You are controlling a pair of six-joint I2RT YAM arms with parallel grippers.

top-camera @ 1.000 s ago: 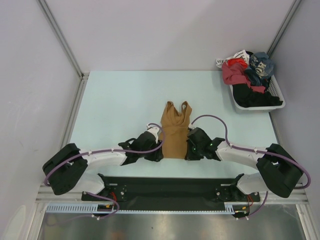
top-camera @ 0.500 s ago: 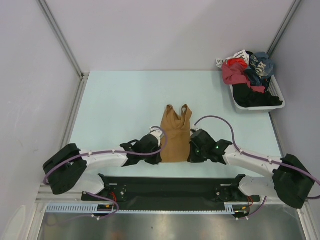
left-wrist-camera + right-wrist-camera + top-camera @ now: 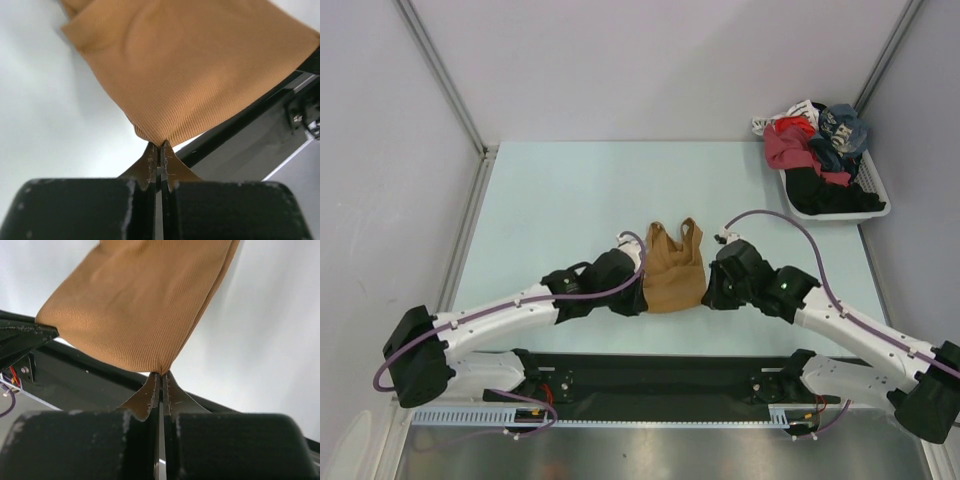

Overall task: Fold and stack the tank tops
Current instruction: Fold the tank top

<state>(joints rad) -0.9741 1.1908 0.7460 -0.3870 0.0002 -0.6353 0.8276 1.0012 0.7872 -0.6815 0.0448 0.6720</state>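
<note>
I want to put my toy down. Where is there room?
Bare table lies between the tan tank top and the back wall, and out to the left rail. Crowded: the basket far right, and the front middle, where the left gripper and right gripper pinch the top.

Tan tank top (image 3: 200, 75): fine ribbed knit cloth, matt. The left gripper (image 3: 159, 150) and right gripper (image 3: 161, 377) have 2 black bodies, probably matt, scuffed plastic. The table (image 3: 560, 200) is smooth.

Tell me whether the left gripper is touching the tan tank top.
Touching. The left wrist view shows the left gripper shut on a bottom corner of the tan tank top, with the ribbed cloth pinched between its fingertips.
</note>
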